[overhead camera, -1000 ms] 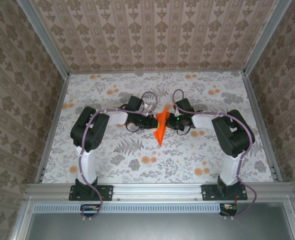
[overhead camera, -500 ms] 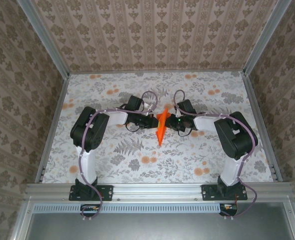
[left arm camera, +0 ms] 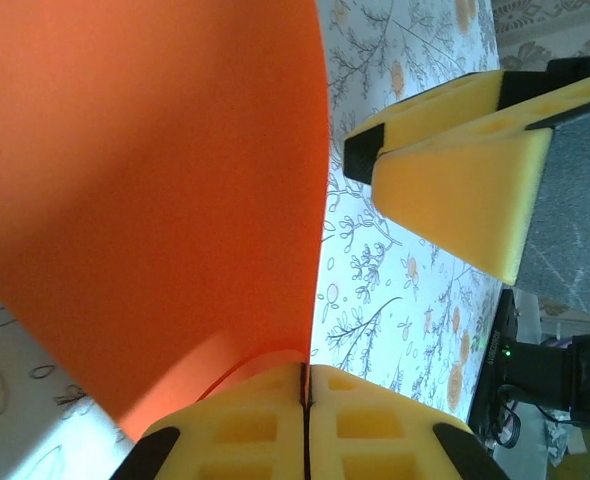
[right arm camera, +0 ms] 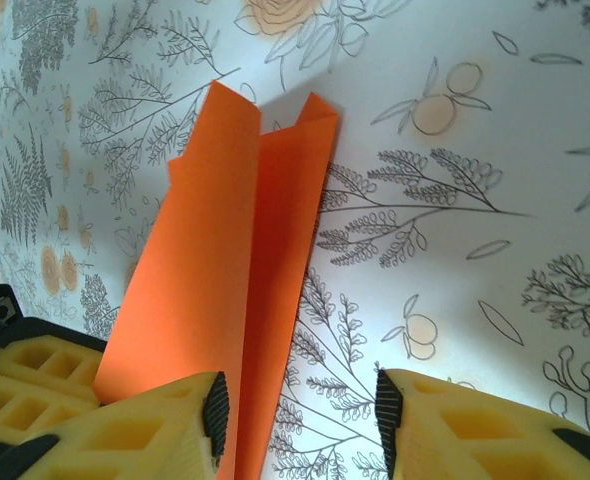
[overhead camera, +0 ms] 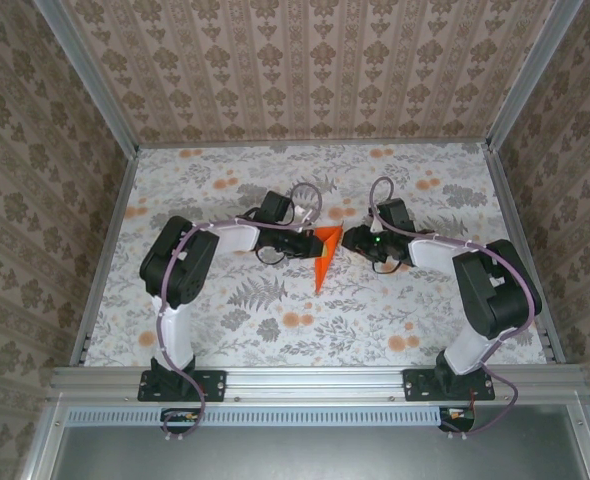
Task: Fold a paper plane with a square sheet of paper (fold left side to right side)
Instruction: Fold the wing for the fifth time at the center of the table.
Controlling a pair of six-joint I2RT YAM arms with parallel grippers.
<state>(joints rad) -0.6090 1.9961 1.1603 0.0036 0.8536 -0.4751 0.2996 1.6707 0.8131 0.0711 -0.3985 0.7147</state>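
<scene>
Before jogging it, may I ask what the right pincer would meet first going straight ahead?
The right pincer would probably meet the orange paper plane first, held by the left pincer.

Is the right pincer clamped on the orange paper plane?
No: in the right wrist view the right pincer stands with pads apart, the paper plane running past one pad and table showing beside the other.

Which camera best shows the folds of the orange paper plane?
Right wrist view: the paper plane is close, its centre crease and layered flaps clear. Top external shows its whole pointed outline, small. Left wrist shows one plain orange face, too close.
</scene>
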